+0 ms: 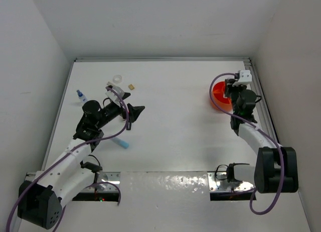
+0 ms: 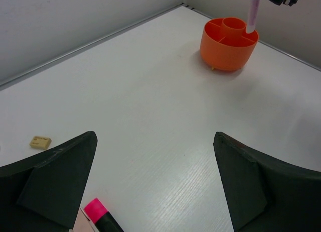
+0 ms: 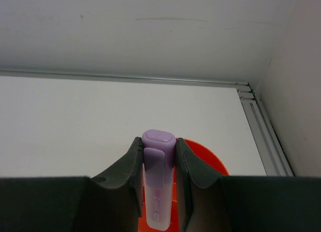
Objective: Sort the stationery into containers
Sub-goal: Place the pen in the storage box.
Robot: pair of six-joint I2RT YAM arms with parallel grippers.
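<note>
Lilac highlighter [image 3: 158, 192] clamped in right gripper [image 3: 158, 147] over orange tub [image 2: 223, 53]; left gripper [image 2: 154, 136] spread wide.

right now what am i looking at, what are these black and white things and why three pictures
Two robot arms are bolted to a white table. One picture looks down from above; the other two come from cameras on each wrist. The right arm's fingers are shut on a lilac pen, holding it upright over an orange tub with dividers. The left arm's fingers are wide open, holding nothing, above a pink-capped marker. A beige block, a clear tape ring and a small blue-capped bottle lie nearby.
</note>
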